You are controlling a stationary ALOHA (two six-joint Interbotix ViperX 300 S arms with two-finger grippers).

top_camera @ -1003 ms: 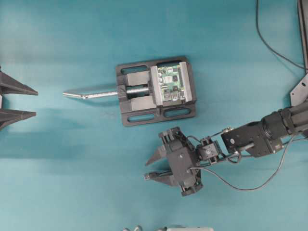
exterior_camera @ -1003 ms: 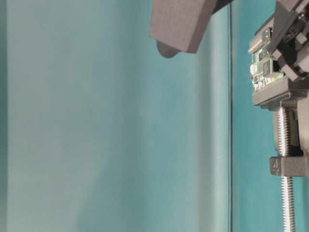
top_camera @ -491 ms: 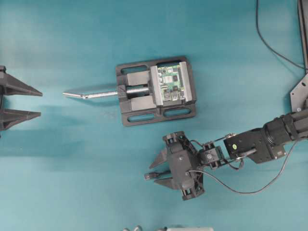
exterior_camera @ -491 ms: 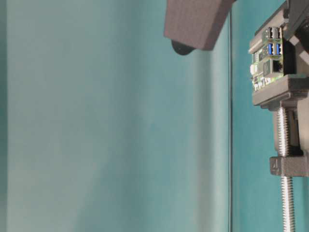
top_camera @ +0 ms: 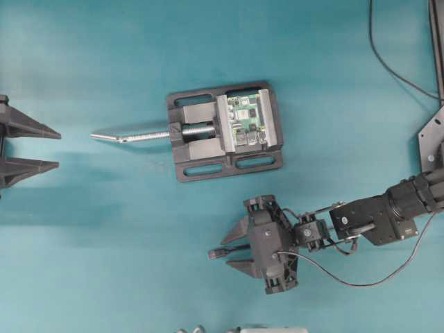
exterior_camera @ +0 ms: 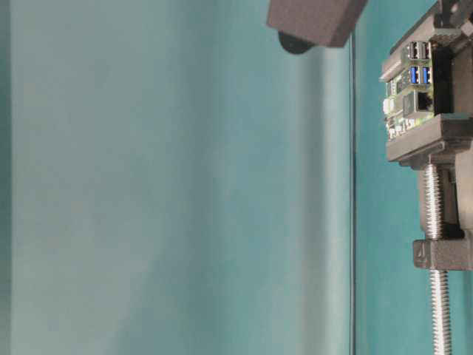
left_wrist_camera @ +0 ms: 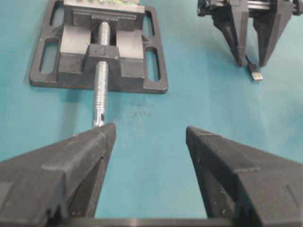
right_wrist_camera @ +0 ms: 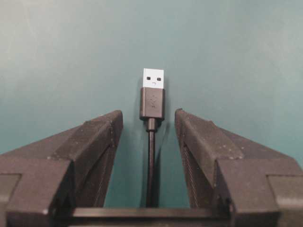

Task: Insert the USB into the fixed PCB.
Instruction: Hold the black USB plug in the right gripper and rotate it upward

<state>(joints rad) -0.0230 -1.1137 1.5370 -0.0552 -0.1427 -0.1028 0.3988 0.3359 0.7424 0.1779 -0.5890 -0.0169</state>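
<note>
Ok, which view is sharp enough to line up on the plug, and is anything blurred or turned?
Right wrist view: USB crisp, evenly lit, between the open right tool tips. Table-level view: turned sideways, a soft blurred dark shape at the top edge. Overhead view: plug tiny, soft shadows.

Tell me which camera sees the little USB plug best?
The right wrist camera: the USB plug lies large and sharp between the open right gripper. The left wrist view and the overhead view show it tiny. The table-level view misses it.
</note>
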